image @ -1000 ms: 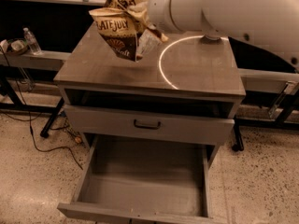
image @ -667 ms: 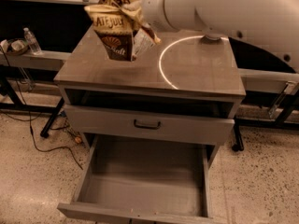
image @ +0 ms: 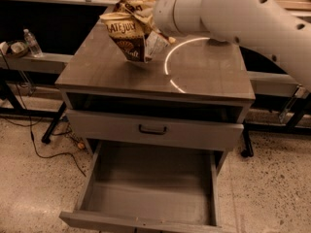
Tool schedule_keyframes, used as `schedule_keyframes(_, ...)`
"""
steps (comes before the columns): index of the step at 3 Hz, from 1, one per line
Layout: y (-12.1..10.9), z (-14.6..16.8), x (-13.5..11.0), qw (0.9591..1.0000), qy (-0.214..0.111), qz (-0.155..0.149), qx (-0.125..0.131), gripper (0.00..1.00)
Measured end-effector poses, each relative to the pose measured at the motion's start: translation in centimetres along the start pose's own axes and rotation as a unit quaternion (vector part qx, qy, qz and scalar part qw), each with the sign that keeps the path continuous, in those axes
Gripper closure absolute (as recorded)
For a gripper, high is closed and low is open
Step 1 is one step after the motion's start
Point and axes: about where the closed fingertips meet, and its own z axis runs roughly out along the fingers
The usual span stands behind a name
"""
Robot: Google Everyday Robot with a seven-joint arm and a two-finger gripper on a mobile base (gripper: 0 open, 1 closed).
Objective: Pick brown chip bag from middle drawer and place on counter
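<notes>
On the far left part of the counter, the brown chip bag stood tilted, its lower corner at or just above the glossy top, beside the white arc. The gripper sat at the bag's crumpled upper edge, mostly hidden by foil and wrist; it was clamped there. The bag looked light, soft, crinkly and slippery, its chips fragile, so the bunched top seemed the safest hold. Nearer, the middle drawer hung pulled out, showing only bare grey floor. The drawer front above was closed.
</notes>
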Motion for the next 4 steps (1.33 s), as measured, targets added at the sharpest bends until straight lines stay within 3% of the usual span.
schedule_keyframes(2, -2.3, 7.0, 7.0, 0.9997, -0.015, 0.013, -0.017, 1.00)
schedule_keyframes(3, -3.2, 9.8, 9.1, 0.9995, -0.020, 0.010, -0.021, 1.00)
schedule_keyframes(4, -3.6, 10.0, 11.7, 0.9995, -0.006, 0.000, -0.033, 1.00)
